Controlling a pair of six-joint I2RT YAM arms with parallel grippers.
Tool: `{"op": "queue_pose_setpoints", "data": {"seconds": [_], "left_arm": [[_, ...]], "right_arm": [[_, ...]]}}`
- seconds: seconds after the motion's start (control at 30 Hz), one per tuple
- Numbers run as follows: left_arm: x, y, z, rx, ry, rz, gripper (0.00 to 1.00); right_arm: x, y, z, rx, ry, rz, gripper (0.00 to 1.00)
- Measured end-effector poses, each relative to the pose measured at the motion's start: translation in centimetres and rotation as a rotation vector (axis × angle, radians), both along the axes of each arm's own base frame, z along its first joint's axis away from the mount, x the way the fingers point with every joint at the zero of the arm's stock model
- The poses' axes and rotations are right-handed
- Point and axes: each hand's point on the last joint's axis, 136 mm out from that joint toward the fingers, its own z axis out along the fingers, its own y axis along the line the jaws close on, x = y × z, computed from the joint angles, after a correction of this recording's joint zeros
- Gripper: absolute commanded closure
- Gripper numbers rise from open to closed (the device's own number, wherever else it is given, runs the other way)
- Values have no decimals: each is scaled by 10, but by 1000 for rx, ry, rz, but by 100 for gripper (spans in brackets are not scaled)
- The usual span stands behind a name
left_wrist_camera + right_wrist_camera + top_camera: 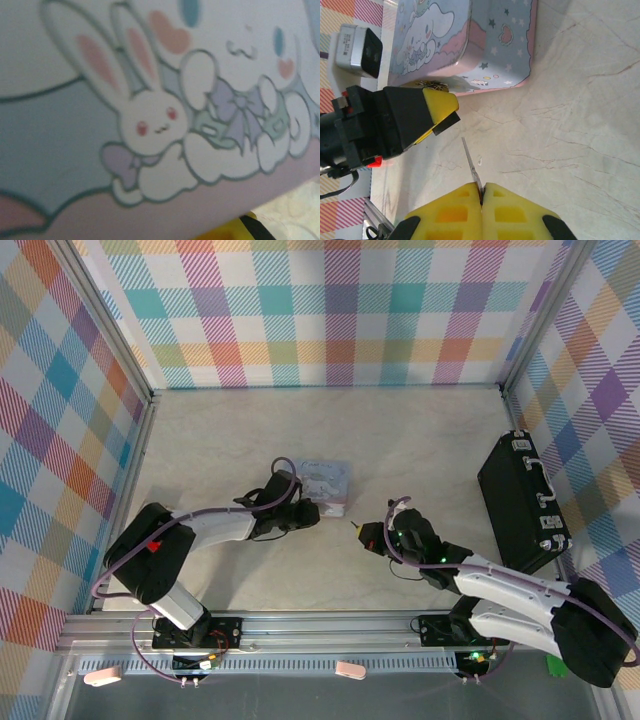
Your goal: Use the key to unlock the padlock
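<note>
My right gripper (482,192) is shut on the key (471,165), a thin grey blade sticking out from between the yellow fingertips toward the left gripper. From above, this gripper (362,533) hovers over the table just right of the tin. My left gripper (445,117) sits at the tin's near edge, its yellow fingers close together on a small dark block that looks like the padlock (447,123). The key tip stops a short gap from it. The left gripper (315,512) touches the tin. In the left wrist view a yellow finger (225,232) and a dark edge (257,227) show at the bottom.
The pastel tin (326,485) with cartoon animals lies mid-table, seen up close in the left wrist view (150,100). A black case (522,502) leans at the right wall. Plaid walls enclose three sides. Bare marble surface (230,430) stretches behind and left of the tin.
</note>
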Motion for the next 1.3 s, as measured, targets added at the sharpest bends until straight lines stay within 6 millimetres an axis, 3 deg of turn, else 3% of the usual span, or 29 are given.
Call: {"op": "queue_pose_setpoints", "data": {"seconds": [0.2, 0.4, 0.73, 1.3], "left_arm": [[14, 15, -1, -43, 44, 130, 92], [16, 16, 2, -91, 65, 190, 92], [14, 9, 9, -157, 106, 214, 93], [15, 4, 14, -231, 91, 222, 94]], "right_arm": [[1, 14, -15, 39, 66, 18, 100], [0, 40, -34, 104, 170, 65, 100], [9, 65, -22, 237, 192, 87, 100], [22, 80, -33, 420, 330, 52, 100]]}}
